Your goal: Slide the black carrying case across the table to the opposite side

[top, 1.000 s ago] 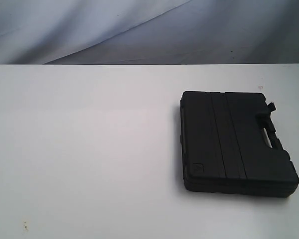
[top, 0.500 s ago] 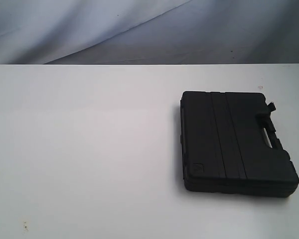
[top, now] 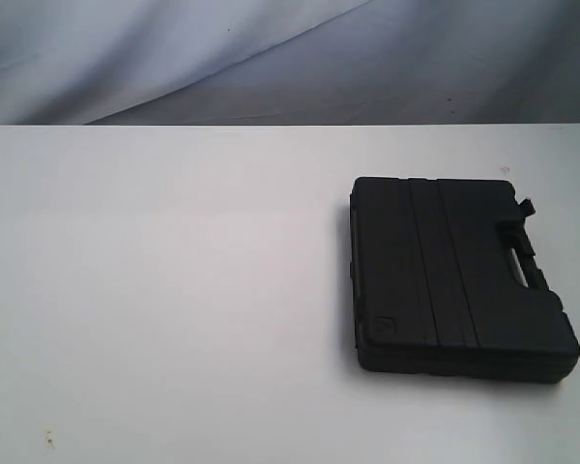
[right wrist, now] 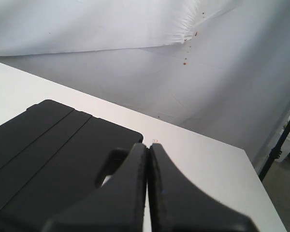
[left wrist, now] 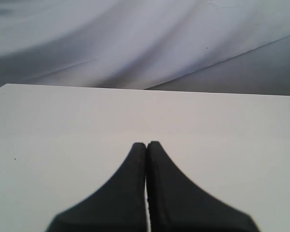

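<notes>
Beyond right fingers, pressed together, black carrying case on table, left fingers likewise closed.

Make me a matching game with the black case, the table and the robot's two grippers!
Things:
1. black carrying case
2. table
3. left gripper
4. right gripper

Descriptions:
A. shut, only bare tabletop in its wrist view
B. white and flat
C. lies flat on the right side of the exterior view
D. shut, the case shows in its wrist view

Pairs: 1-C, 2-B, 3-A, 4-D
</notes>
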